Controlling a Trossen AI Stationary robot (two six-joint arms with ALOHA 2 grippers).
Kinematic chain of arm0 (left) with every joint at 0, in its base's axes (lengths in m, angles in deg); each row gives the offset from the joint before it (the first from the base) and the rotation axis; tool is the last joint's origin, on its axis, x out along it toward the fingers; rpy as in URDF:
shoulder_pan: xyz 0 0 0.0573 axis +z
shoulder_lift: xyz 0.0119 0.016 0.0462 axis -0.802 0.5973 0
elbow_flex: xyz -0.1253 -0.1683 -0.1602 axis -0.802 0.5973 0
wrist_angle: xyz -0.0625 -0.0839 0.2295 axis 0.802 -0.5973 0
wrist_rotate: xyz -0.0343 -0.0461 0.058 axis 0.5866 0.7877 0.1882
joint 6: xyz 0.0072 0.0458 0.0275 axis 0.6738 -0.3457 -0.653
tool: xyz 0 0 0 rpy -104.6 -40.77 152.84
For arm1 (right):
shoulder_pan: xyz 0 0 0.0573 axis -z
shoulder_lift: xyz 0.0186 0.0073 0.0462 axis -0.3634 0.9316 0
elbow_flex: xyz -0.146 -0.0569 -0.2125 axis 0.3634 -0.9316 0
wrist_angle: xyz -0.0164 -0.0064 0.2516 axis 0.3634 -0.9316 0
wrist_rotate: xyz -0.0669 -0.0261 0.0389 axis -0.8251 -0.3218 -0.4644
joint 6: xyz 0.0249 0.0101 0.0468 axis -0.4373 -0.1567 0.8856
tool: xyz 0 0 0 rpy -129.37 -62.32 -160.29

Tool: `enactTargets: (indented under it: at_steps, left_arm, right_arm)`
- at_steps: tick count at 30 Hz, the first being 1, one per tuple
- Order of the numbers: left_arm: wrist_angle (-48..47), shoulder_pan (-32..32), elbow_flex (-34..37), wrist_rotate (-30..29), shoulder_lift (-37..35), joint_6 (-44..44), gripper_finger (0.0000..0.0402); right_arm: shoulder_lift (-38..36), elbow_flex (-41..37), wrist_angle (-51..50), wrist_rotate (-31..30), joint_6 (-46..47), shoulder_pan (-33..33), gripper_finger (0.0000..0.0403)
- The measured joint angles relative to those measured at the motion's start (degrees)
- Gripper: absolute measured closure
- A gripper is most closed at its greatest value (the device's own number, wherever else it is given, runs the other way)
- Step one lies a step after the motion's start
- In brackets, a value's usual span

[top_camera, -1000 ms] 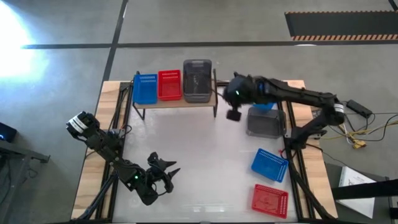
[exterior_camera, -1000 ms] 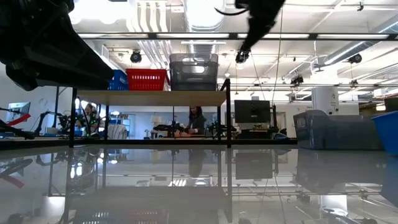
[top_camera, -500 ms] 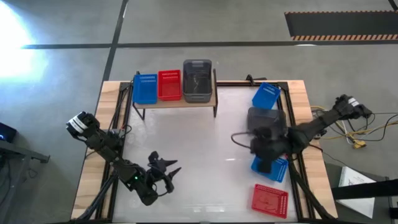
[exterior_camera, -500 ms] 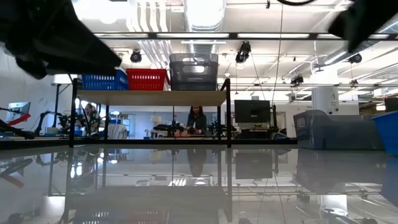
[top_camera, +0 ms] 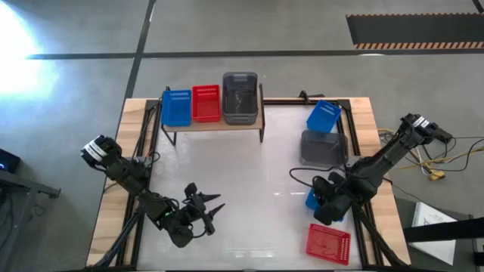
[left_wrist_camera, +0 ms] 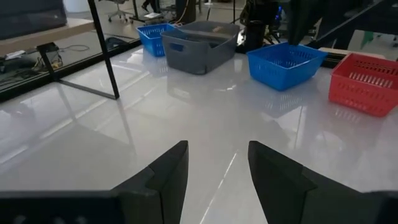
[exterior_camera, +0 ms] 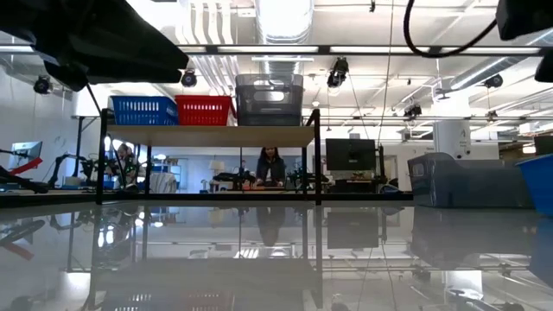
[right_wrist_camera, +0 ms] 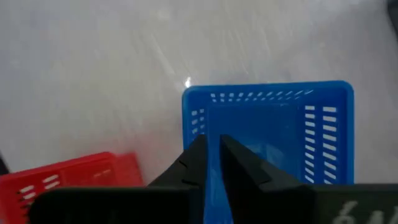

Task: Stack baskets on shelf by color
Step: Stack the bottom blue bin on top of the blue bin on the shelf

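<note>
The shelf (top_camera: 212,121) stands at the table's far left. On its plank rest a blue basket (top_camera: 176,108), a red basket (top_camera: 206,103) and a grey basket (top_camera: 240,97), side by side on their bottoms. On the table's right side lie a blue basket (top_camera: 324,115), a grey one (top_camera: 323,147), another blue one (right_wrist_camera: 267,130) and a red one (top_camera: 328,243). My right gripper (right_wrist_camera: 212,152) hangs over that nearer blue basket, pointing steeply down, its fingers a narrow gap apart. My left gripper (left_wrist_camera: 217,165) stands open over bare table at the near left.
The shelf's black legs (left_wrist_camera: 106,56) reach down to the table. The wide white middle of the table (top_camera: 249,174) holds nothing. Wooden edge strips and black rails run along both sides. Beyond the table, a person (exterior_camera: 270,166) is in the room.
My right gripper has swung from beside the shelf's right end toward the table's near right, sinking and rolling, and now hangs over the nearer blue basket. My left gripper has turned a little in place. No basket has moved.
</note>
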Motion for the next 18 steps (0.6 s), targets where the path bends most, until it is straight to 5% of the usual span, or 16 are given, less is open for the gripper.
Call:
enactTargets:
  at_steps: [11, 18]
  left_arm:
    - [0.1, 0.0, 0.0, 0.6, 0.0, 0.2, 0.0249]
    - [0.1, 0.0, 0.0, 0.6, 0.0, 0.2, 0.0249]
  right_arm:
    - [10.6, 1.7, 2.6, 0.2, 0.1, 0.3, 0.0249]
    - [19.4, 6.4, 2.6, -0.7, -6.6, 1.5, 0.0291]
